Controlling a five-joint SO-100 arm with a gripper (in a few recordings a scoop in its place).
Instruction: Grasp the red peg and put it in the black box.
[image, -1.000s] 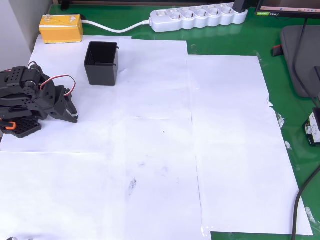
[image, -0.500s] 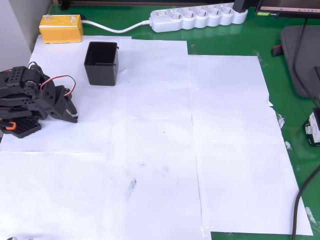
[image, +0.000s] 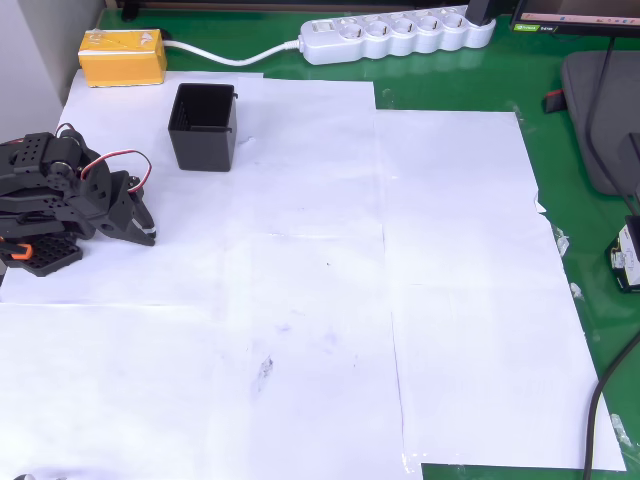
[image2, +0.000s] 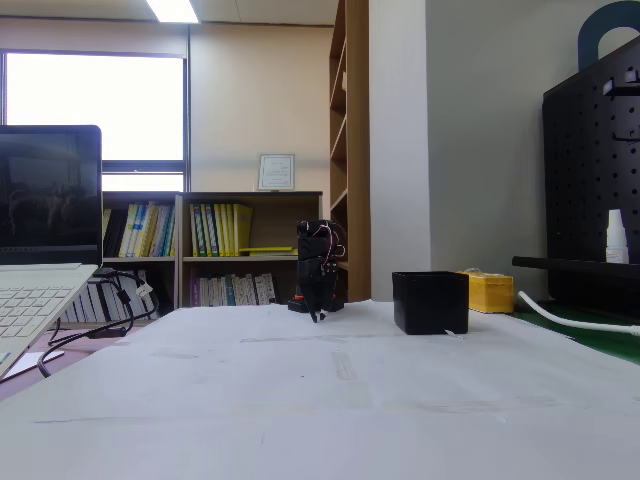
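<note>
The black box (image: 203, 125) stands upright on the white paper at the upper left of the overhead view; in the fixed view the black box (image2: 430, 302) sits right of centre. My arm lies folded at the left edge, and the gripper (image: 146, 233) points right, low over the paper, below and left of the box and apart from it. Its jaws look shut with nothing between them. In the fixed view the gripper (image2: 317, 312) hangs tip-down just left of the box. The red peg is out of view.
A yellow block (image: 122, 57) lies behind the box, with a white power strip (image: 398, 36) along the back edge. White paper sheets (image: 330, 300) cover the green mat. A dark pad (image: 600, 120) and cables sit at the right; a laptop (image2: 40, 270) shows in the fixed view.
</note>
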